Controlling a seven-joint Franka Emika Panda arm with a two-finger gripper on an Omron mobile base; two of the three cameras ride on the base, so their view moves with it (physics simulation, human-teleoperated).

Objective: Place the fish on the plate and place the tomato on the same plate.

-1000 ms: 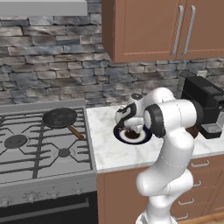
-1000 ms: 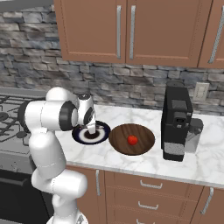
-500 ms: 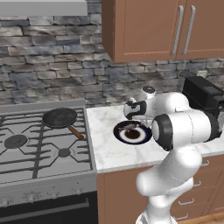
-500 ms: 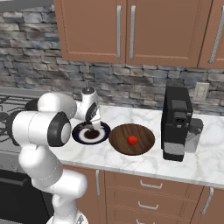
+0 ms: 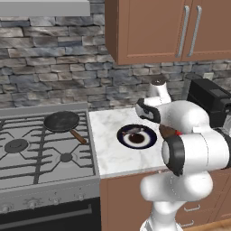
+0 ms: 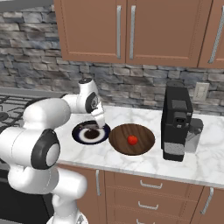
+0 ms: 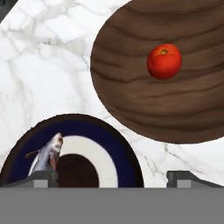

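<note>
marble counter (image 6: 131, 164), plate (image 6: 78, 136), brown bowl (image 6: 144, 143), coffee machine (image 6: 176, 123)

**Glossy white arm, dark joints**

The arm (image 5: 189, 149) is built of rounded, glossy white shells, bulbous at each link. Dark grey-black rings and caps mark the joints. Its gripper (image 7: 111, 177) ends in two small, dark grey, blocky finger tips (image 7: 183, 177).

Marble counter (image 6: 205, 162): the round plate with dark rim, white ring and brown centre (image 6: 80, 135) lies just left of the round wooden bowl (image 6: 144, 142). The small grey-brown fish (image 7: 46, 155) rests on the plate; the red round tomato (image 6: 132, 139) sits in the bowl. A black coffee machine (image 6: 176, 122) stands right of the bowl; the black frying pan with wooden handle (image 5: 62, 121) rests on the gas stove (image 5: 27, 153), left of the counter.
</note>
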